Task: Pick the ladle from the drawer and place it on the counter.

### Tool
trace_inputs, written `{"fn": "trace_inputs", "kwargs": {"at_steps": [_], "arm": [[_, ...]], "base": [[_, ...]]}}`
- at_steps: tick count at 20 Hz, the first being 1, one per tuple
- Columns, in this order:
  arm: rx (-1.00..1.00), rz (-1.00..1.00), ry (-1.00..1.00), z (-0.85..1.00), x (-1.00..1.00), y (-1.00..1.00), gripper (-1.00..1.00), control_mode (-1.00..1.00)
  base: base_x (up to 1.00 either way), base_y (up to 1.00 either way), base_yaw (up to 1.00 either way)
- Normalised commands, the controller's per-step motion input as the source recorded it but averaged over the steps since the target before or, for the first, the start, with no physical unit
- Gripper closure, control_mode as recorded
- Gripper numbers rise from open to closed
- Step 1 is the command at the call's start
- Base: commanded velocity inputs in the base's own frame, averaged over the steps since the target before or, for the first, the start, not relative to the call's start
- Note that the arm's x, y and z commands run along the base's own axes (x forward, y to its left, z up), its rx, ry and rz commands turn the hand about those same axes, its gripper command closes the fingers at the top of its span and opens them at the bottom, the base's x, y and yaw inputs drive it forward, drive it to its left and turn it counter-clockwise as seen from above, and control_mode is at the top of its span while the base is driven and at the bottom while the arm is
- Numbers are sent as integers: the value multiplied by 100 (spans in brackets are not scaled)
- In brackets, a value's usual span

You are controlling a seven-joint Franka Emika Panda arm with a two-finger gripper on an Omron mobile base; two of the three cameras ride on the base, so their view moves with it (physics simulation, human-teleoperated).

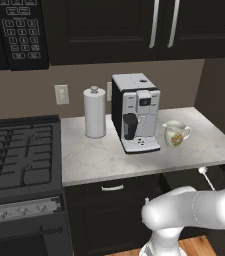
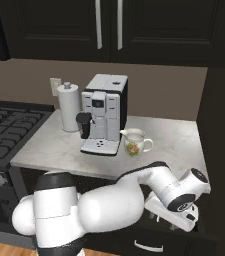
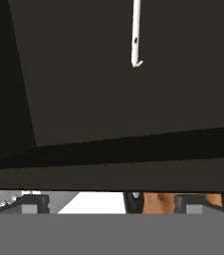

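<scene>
Ladle [image 3: 135,35] lies in the drawer [image 3: 108,94] at twelve o'clock, ungrasped. Gripper [image 3: 111,203] jaws apart, empty. Pick and placement on counter [image 1: 109,157] remain.

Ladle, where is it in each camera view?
Left base view: ladle, lower right, in the drawer under the counter edge.
Right base view: cannot tell; the arm covers that spot.
Hand view: its handle end, top centre.
Shared landmark: the drawer's dark inside.
</scene>
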Motion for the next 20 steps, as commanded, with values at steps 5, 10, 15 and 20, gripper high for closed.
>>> {"fn": "trace_inputs", "kwargs": {"at_steps": [5,10,15,20], "arm": [[0,13,0,-43,22,20,-100,-100],[-5,15,0,-42,38,24,-100,-100],[-22,6,20,-97,-27,16,-100,-100],[-23,6,39,-100,-100,12,-100,-100]], "base": [[0,0,0],[0,0,0],[0,0,0],[0,0,0]]}}
